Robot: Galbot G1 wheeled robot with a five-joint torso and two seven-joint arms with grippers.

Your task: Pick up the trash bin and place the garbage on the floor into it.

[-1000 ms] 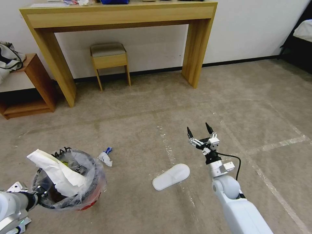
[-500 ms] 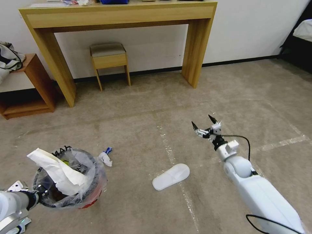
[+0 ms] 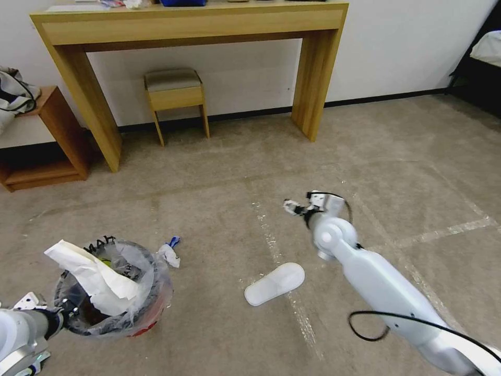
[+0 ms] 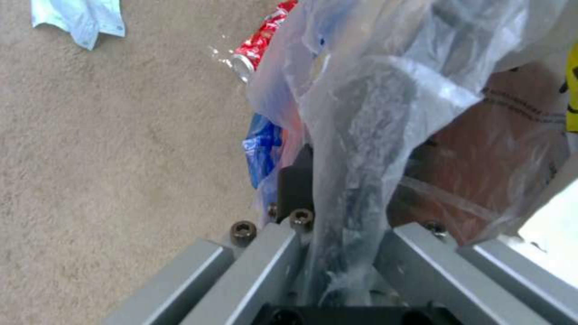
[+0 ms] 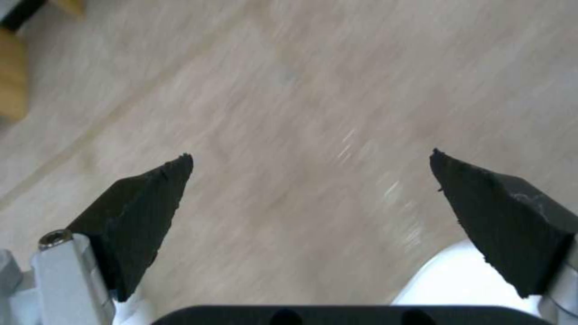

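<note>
Right fingers (image 5: 151,212): black wedge pads spread wide, nothing between them
Right gripper (image 3: 295,207): has swung left and inward over bare carpet, probably heading toward the litter
Left gripper (image 4: 337,253): clamped on the trash bin (image 3: 138,308) rim through its crinkly clear liner, near left
Garbage: crumpled white paper (image 3: 169,254) just right of the bin; red can (image 4: 259,43), pale-blue cloth (image 4: 81,20) on the floor
White slipper (image 3: 275,283): smooth, flat, not litter

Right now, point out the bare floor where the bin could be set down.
Bare carpet lies between the white slipper and the desk, and right of the open right gripper. It is crowded around the trash bin in the left gripper, beside the crumpled wrapper.
</note>
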